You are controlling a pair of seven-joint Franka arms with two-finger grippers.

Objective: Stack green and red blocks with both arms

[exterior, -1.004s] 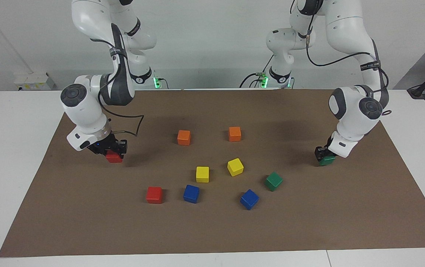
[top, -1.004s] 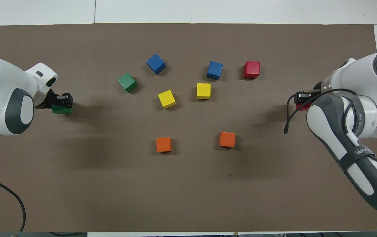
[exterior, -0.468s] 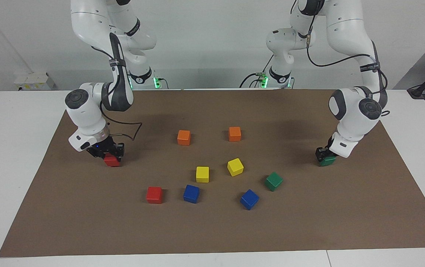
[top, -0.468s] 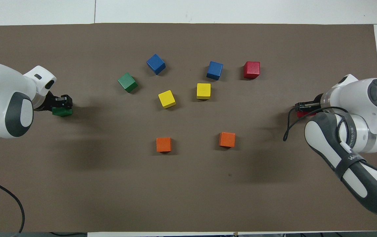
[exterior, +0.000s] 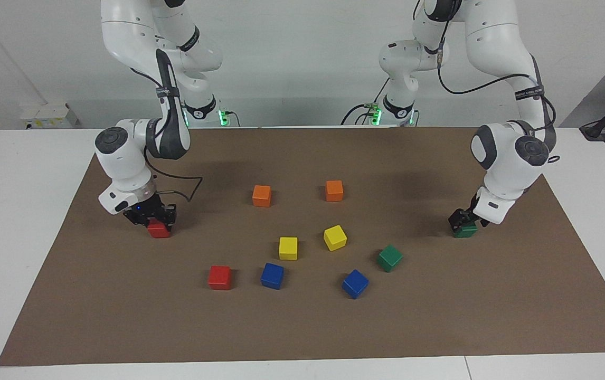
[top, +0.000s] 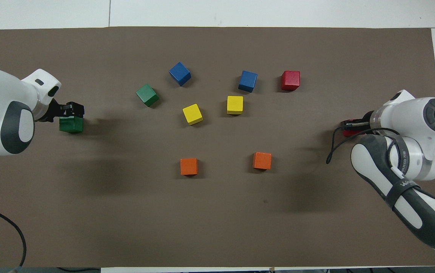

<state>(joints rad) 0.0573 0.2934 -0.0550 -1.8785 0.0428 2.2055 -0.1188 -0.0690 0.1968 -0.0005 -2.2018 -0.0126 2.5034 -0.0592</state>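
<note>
1. Since a second ago the left gripper (exterior: 463, 220) has let go of its green block (exterior: 465, 231) and lifted a little off it, while the right arm has drawn its red block (exterior: 159, 230) lower toward the brown mat (exterior: 440, 327)

2. Facing view: the left gripper sits just above the green block at the left arm's end of the mat, its fingers spread and released; the block rests on the mat. The right gripper (exterior: 157, 221) is clenched on the red block at the right arm's end; whether that block touches the mat cannot be told. The second red block (exterior: 219, 277) lies at about 5 o'clock from the held one, and the second green block (exterior: 389, 258) at about 8 o'clock from the released one. Two blue cubes (exterior: 272, 275), two yellow cubes (exterior: 288, 248) and two orange cubes (exterior: 262, 196) fill the middle

3. Overhead view: the left gripper (top: 72, 110) stands at 12 o'clock of the released green block (top: 71, 124), fingers apart. The right gripper (top: 351, 127) is clamped on the red block (top: 350, 132), mostly hidden under the wrist. The free green block (top: 147, 94) lies at about 2 o'clock from the released one, the free red block (top: 290, 80) at about 10 o'clock from the held one
</note>
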